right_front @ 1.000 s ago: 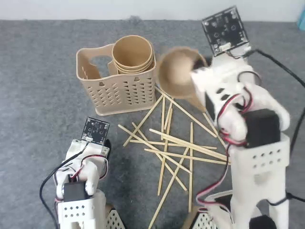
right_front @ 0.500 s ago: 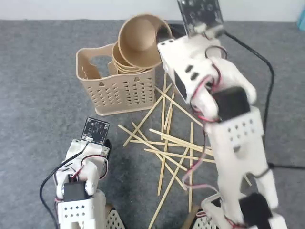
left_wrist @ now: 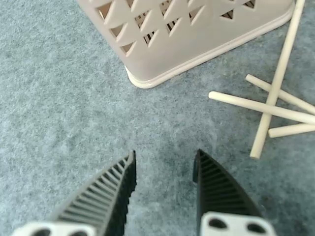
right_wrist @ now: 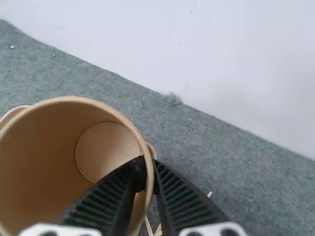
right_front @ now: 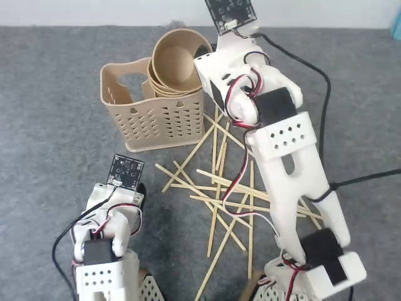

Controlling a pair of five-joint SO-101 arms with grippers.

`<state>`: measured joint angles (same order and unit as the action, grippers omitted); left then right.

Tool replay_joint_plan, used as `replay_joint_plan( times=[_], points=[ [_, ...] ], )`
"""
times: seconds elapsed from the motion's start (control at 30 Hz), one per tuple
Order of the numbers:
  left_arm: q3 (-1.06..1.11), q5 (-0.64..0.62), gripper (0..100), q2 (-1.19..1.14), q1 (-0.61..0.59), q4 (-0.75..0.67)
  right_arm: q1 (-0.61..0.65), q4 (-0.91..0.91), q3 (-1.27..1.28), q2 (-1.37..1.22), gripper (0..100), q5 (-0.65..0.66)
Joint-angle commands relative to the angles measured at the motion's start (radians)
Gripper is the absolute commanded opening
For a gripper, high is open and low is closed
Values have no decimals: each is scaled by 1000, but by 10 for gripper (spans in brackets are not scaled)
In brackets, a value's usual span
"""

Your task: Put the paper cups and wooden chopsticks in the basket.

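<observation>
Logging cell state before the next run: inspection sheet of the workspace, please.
Surface: grey carpet, dry and flat.
Job's things: basket upright with stacked cups inside; paper cup tilted over the stack; chopsticks scattered beside the basket.
Clutter: light-blue object at the far right edge.
Grippers: left gripper open, low over the carpet near the basket; right gripper shut on the paper cup's wall.
Cables: black cable beside the right arm.
Surroundings: white wall.

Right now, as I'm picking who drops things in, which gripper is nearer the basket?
Right. The right gripper pinches the rim of a cup just above the basket; the left gripper sits open over the carpet, short of the basket's near corner.
</observation>
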<state>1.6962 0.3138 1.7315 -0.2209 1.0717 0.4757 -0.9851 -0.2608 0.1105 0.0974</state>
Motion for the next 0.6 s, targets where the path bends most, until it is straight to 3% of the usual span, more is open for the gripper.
replay_joint_plan(
  times=[0.0,0.2,0.47,0.57],
  points=[
    [-5,12,179,18,-3,-26,-1,-4,-63,21,60,5],
    [-5,12,179,18,-3,-26,-1,-90,-199,35,85,6],
    [-5,12,179,18,-3,-25,-1,-363,-391,33,154,15],
    [-5,12,179,18,-3,-23,-5,-455,-385,22,154,89]
  ],
)
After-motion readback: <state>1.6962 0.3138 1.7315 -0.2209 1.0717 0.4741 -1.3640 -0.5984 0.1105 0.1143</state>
